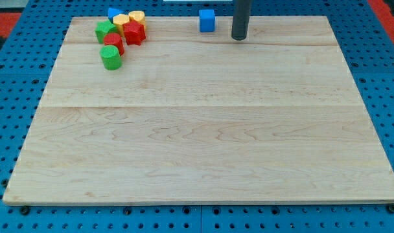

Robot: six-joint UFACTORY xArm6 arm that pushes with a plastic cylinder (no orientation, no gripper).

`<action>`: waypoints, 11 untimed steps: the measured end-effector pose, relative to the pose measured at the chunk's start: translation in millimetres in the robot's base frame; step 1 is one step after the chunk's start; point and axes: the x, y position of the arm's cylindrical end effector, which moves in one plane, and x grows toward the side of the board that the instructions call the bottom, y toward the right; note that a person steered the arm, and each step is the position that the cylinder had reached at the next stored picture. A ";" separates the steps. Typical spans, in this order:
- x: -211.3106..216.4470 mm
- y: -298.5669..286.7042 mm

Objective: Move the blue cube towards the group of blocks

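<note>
No text, label, brand, number or sign can be read anywhere in the camera view. The tabletop (203, 129) shows only plain wood grain, and the blue cube (207, 20) at about 12 o'clock carries no marking on its visible faces. The clustered blocks toward 11 o'clock are likewise bare of any lettering.

Pale wood board (203, 129), smooth with a soft shine.
The blue cube (207, 20) looks matt; my tip (239, 38) is dark and matt; the blue pegboard (9, 84) looks plastic.
</note>
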 end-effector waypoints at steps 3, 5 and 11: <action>-63.0 -2.4; -56.5 -98.0; -41.7 -91.5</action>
